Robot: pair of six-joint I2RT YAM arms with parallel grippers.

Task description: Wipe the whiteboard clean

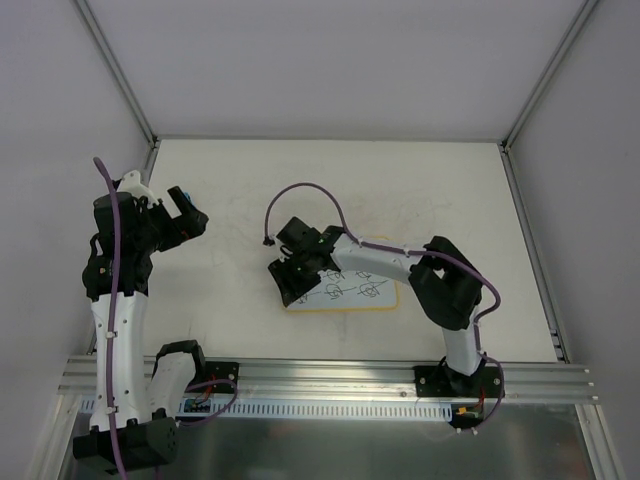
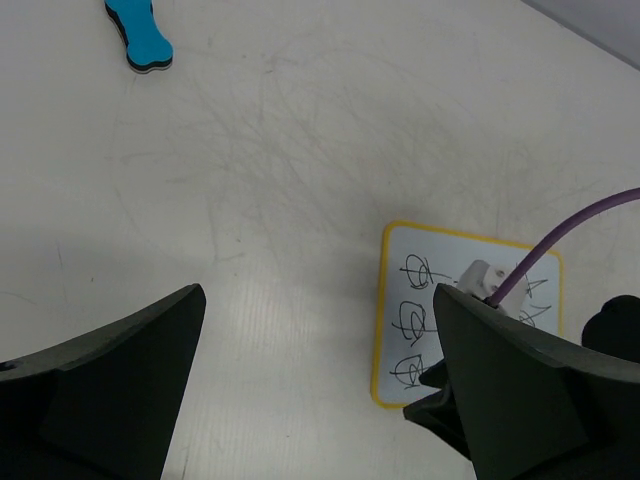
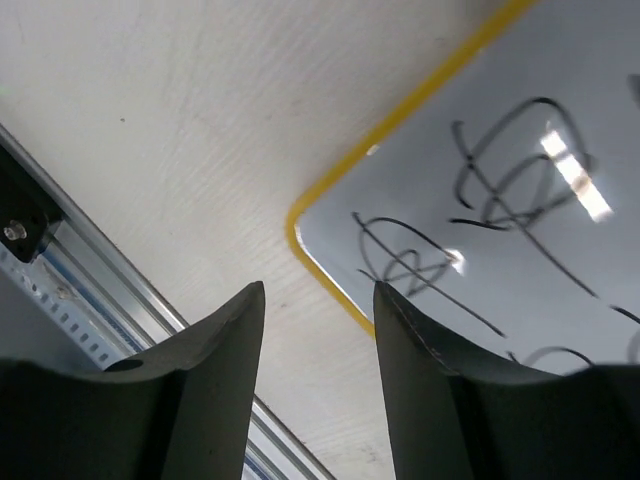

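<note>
BENCH-TOP VIEW: The right arm (image 1: 385, 262) holds its jaws low over the whiteboard (image 3: 500, 190), parted by a narrow gap and gripping nothing. The whiteboard's yellow-rimmed corner lies directly beneath that gap, with scribbles (loops in dark ink) spreading to one side. The left arm (image 1: 118, 300) hangs its jaws wide apart and empty over the bench (image 1: 430, 190). The whiteboard lies just ahead of one jaw, and a blue eraser (image 2: 140, 35) lies well away beyond the other.
</note>
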